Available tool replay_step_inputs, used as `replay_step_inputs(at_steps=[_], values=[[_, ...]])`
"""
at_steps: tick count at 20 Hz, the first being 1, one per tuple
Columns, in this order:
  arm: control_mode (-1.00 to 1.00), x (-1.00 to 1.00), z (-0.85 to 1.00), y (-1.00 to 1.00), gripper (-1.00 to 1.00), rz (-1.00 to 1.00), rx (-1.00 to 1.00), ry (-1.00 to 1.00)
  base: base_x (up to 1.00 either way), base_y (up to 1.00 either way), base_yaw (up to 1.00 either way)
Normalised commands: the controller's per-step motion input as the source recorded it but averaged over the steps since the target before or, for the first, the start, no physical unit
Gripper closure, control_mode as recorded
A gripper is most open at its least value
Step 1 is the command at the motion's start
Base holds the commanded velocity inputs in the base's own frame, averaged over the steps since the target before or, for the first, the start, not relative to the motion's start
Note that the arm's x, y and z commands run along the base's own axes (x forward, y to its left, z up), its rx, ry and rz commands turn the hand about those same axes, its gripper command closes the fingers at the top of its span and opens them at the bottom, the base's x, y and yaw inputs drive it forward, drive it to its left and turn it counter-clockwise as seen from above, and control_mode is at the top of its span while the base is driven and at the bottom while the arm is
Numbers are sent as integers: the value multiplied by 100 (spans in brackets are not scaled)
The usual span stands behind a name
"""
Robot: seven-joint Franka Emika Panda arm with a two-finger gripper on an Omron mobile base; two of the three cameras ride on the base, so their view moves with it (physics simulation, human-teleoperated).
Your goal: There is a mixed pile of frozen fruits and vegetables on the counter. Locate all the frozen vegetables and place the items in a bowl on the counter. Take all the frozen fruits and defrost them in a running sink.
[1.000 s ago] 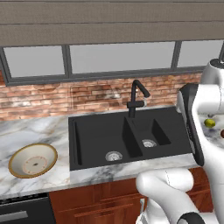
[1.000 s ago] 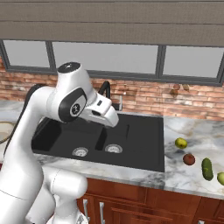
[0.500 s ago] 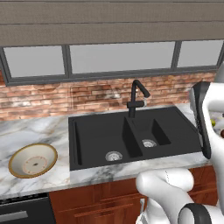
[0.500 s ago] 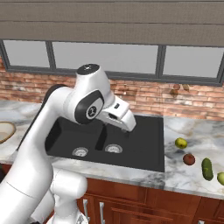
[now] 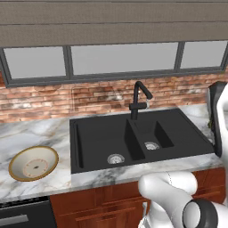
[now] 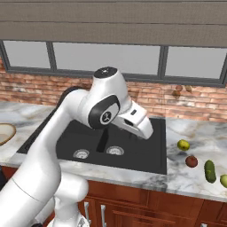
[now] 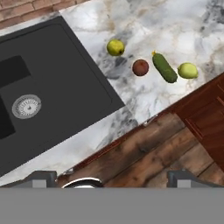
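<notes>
The mixed pile lies on the marble counter [image 7: 144,26] right of the sink [image 7: 43,87]. It holds a yellow-green ball [image 7: 115,47], a dark red ball [image 7: 140,67], a long dark green piece [image 7: 165,67] and a paler yellow-green ball [image 7: 188,70]. The same four sit at the far right of the right base view: yellow-green ball [image 6: 183,145], red ball [image 6: 191,161], green piece [image 6: 209,171], pale ball [image 6: 224,180]. My gripper [image 7: 113,178] is open and empty, high above the counter's front edge. The bowl [image 5: 33,162] stands on the counter left of the sink [image 5: 133,138].
A black gooseneck tap [image 5: 139,100] rises behind the sink; no water shows. A steel drain [image 7: 26,106] sits in the near basin. Wooden cabinet fronts [image 7: 197,113] and floor lie below the counter edge. A brick wall and windows stand behind.
The arm has swung right, from over the sink's middle toward its right side and the pile. The jaws stayed wide apart.
</notes>
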Motion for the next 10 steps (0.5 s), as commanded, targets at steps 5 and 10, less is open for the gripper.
replay_step_inputs(at_steps=[5, 10], values=[[-100, -20, -21, -56, -100, -6, 0, 7, 0, 0, 0], [-100, 0, -33, -53, -100, -3, 0, 14, 0, 0, 0]])
